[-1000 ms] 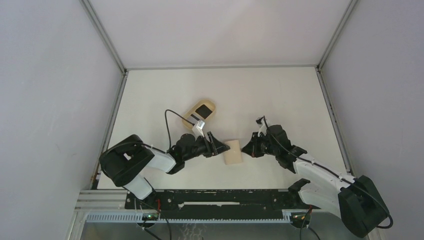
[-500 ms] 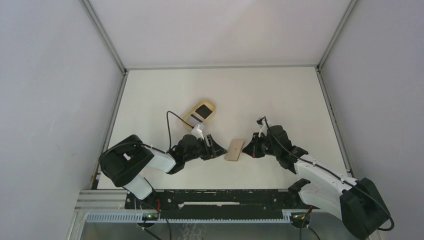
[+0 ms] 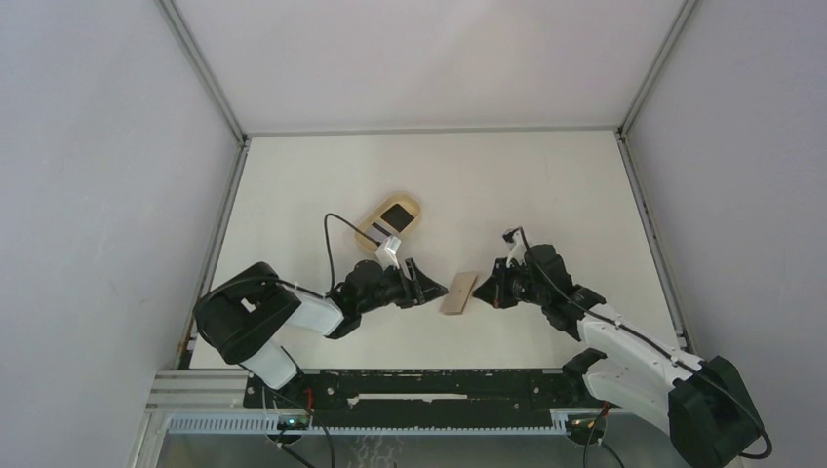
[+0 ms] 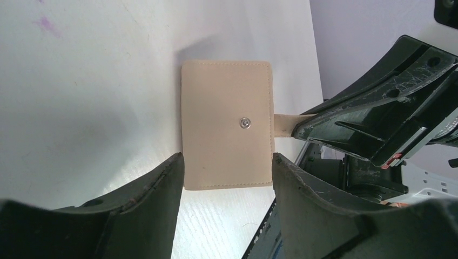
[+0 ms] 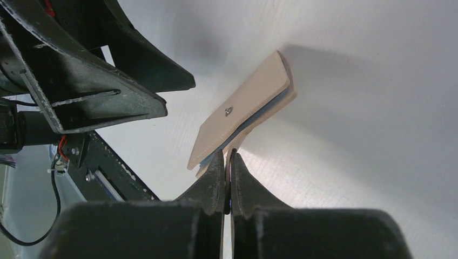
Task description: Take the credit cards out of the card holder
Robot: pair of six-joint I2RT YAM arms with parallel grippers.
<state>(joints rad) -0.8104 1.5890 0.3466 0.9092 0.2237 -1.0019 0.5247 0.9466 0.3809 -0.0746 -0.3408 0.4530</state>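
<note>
The tan card holder [image 3: 457, 292] stands tilted up on one edge between my two grippers. My right gripper [image 3: 480, 290] is shut on its snap tab and holds that side raised. In the right wrist view the card holder [image 5: 243, 116] shows a grey-blue layer [image 5: 258, 117] between its flaps, with my right gripper [image 5: 227, 154] pinched at its near edge. My left gripper [image 3: 430, 289] is open and empty; in the left wrist view its jaws [image 4: 227, 160] flank the card holder's near edge [image 4: 227, 124] without touching. A black card [image 3: 396, 213] and a pale card [image 3: 375, 233] lie in the tray.
The beige oval tray [image 3: 411, 207] sits on the table behind the left arm. A black cable [image 3: 330, 244] loops above the left wrist. The metal rail [image 3: 410, 385] runs along the near table edge.
The right gripper has tipped the card holder up from lying flat to standing tilted on its edge. The left gripper has stayed open beside it, shifting only slightly.
</note>
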